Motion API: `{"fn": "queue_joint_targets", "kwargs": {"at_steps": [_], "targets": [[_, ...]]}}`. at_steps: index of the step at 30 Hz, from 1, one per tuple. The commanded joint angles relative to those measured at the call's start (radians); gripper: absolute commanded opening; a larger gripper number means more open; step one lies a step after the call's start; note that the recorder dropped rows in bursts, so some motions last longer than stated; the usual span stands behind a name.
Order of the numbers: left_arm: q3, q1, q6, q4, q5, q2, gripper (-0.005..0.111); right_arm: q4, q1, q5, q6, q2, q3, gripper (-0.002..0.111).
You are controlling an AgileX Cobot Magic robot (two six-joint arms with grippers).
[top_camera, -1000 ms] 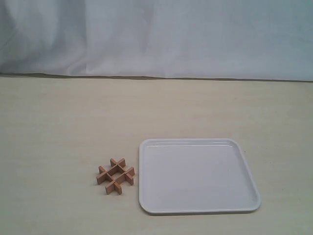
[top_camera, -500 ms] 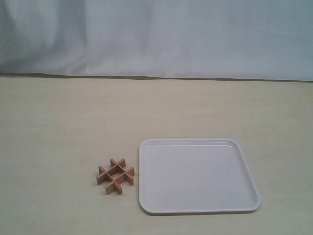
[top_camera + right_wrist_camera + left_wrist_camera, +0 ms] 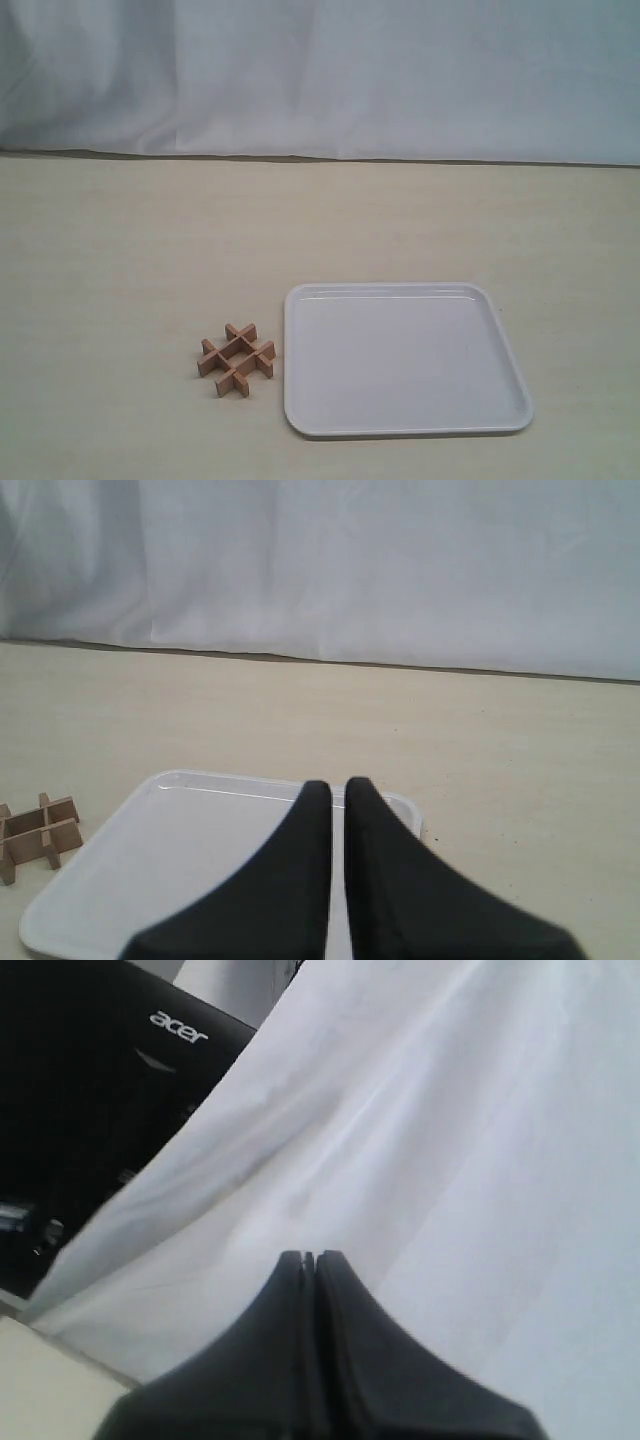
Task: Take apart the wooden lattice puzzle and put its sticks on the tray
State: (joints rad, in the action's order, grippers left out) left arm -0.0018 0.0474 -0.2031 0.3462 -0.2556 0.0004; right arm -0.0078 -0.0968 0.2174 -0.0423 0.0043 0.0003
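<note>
Wooden lattice puzzle [image 3: 237,359] lies assembled on the table [image 3: 150,250], just beside the tray [image 3: 400,288]. The left gripper [image 3: 308,1256] has its jaws pressed together; the right gripper [image 3: 337,784], facing the tray, shows only a thin slit.

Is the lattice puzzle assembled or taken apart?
Assembled: the wooden lattice puzzle forms one interlocked hash-shaped grid on the table, beside the tray, not on it.
</note>
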Motion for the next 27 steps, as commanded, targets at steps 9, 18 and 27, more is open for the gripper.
{"fn": "queue_joint_targets", "kwargs": {"at_steps": [9, 18, 27], "targets": [[-0.147, -0.004, -0.279, -0.217, -0.173, 0.086, 0.000, -0.001, 0.001, -0.005, 0.005, -0.004, 0.000, 0.005], [-0.557, -0.002, -0.269, -0.648, 0.144, 0.740, 0.000, -0.001, 0.001, -0.005, 0.005, -0.004, 0.000, 0.005], [-0.787, -0.146, -0.093, -0.683, 0.626, 1.307, 0.000, -0.001, 0.001, -0.005, 0.005, -0.004, 0.000, 0.005]]}}
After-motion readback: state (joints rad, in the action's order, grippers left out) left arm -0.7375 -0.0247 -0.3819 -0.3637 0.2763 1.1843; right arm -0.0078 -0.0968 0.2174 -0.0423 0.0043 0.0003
